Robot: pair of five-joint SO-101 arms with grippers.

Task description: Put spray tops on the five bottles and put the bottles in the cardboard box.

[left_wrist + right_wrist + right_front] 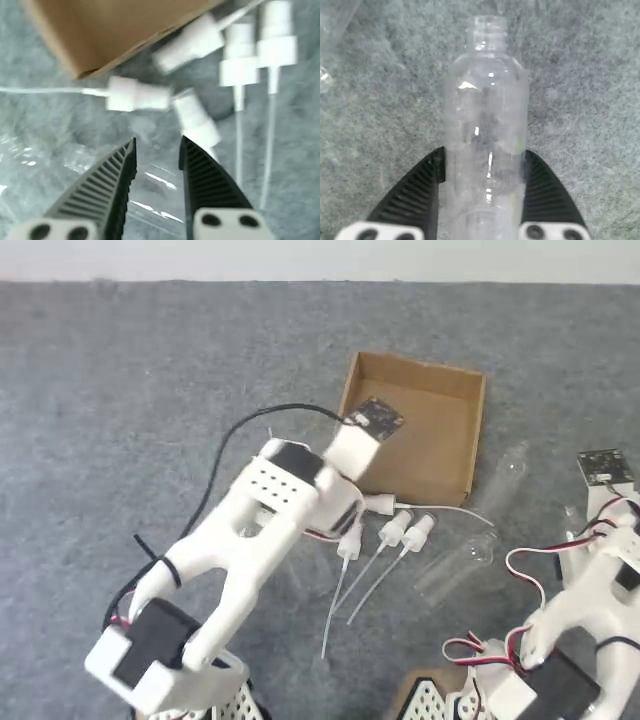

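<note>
My left gripper (pixel 156 146) hangs open just above the carpet, over a clear bottle (pixel 150 182) that lies below its fingers. Several white spray tops lie just beyond it: one (pixel 137 95) on its side, one (pixel 197 117) close to a fingertip, two (pixel 239 55) with long dip tubes. The cardboard box (pixel 115 30) is behind them. My right gripper (pixel 482 160) is opening over a clear uncapped bottle (pixel 487 100), whose neck points away from the wrist. In the high view the spray tops (pixel 395 530) lie in front of the box (pixel 415 425).
Two more clear bottles lie right of the box, one (pixel 505 470) by its side wall and one (pixel 455 565) nearer the front. The left arm (pixel 250 540) crosses the middle of the grey carpet. The right arm (pixel 590 590) stands at the right edge.
</note>
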